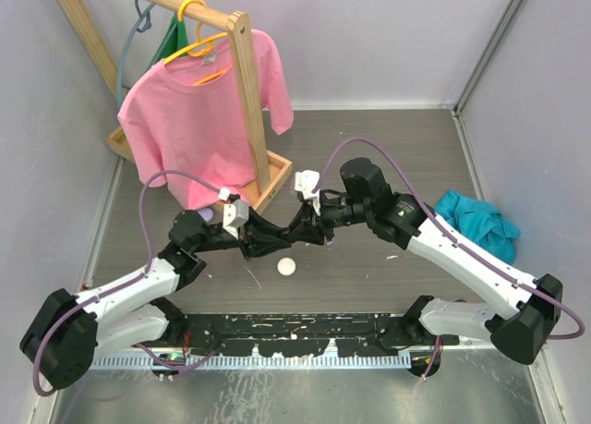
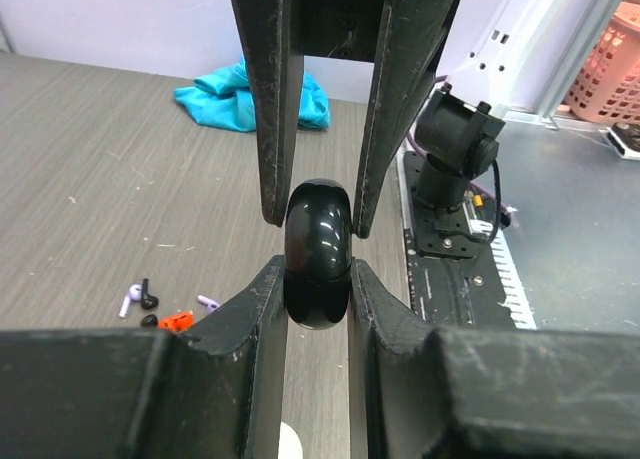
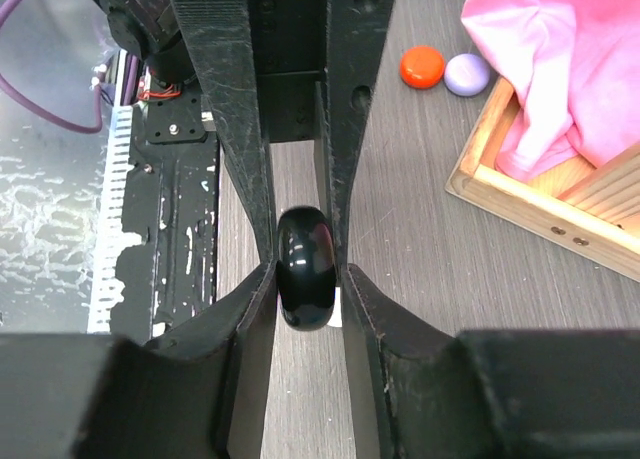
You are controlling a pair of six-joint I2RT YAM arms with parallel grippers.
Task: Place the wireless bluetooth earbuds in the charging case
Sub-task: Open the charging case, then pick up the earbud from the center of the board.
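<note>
Held case [image 2: 318, 254] over middle of table [image 1: 388, 147], between left gripper [image 1: 272, 243] at 9 o'clock and right gripper [image 1: 294, 234] at 3. Loose case [image 1: 287, 267] at 6 o'clock, near. Rack [image 1: 249, 101] at 11, cloth [image 1: 476, 223] at 3, well apart. Earbuds [image 2: 160, 304] on table, apparently just beyond it.

Glossy black round charging case [image 2: 318, 254], edge-on, tiny purple, black, orange-red earbuds [image 2: 176, 321] scattered loose on tabletop [image 2: 90, 179]

Case x4 [image 3: 305, 269], earbud approx x5 [image 2: 148, 297], tee x1 [image 1: 199, 119], teal cloth x1 [image 1: 476, 221].
</note>
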